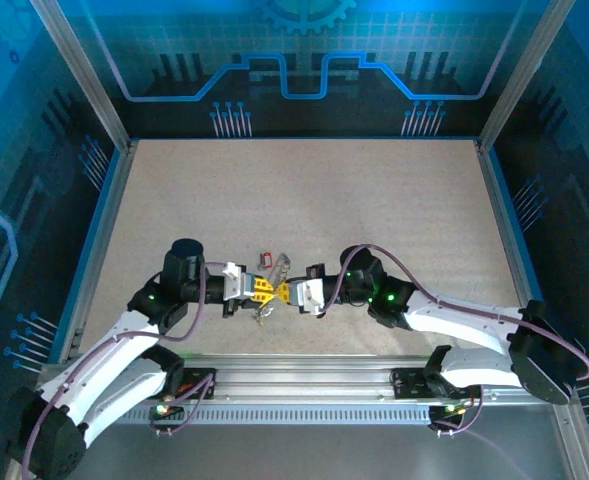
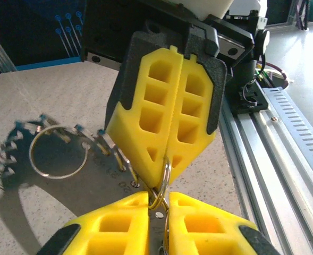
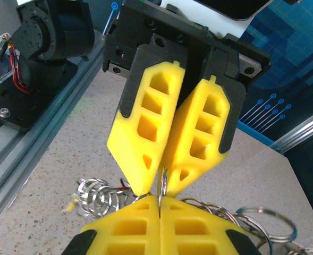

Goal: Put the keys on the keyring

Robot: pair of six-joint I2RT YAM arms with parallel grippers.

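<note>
A thin silvery keyring (image 2: pixel 165 175) stands on edge between both grippers, which meet tip to tip well above the table. My left gripper (image 2: pixel 159 201) is slightly open around its near end, with a flat silver piece (image 2: pixel 162 217) also in the narrow gap between the fingers. My right gripper (image 3: pixel 160 200) is shut on the same keyring (image 3: pixel 163 179) from the opposite side. From above, the left gripper (image 1: pixel 259 292) and right gripper (image 1: pixel 292 293) touch near the table's front middle. A key with a red tag (image 1: pixel 267 259) lies just behind them.
A larger loose ring (image 2: pixel 58 151) with several small metal loops around it hangs in the air beside the grippers. A stack of silver rings (image 3: pixel 95 195) and more rings (image 3: pixel 265 223) are beside the fingers. The metal rail (image 1: pixel 304 382) runs close along the front.
</note>
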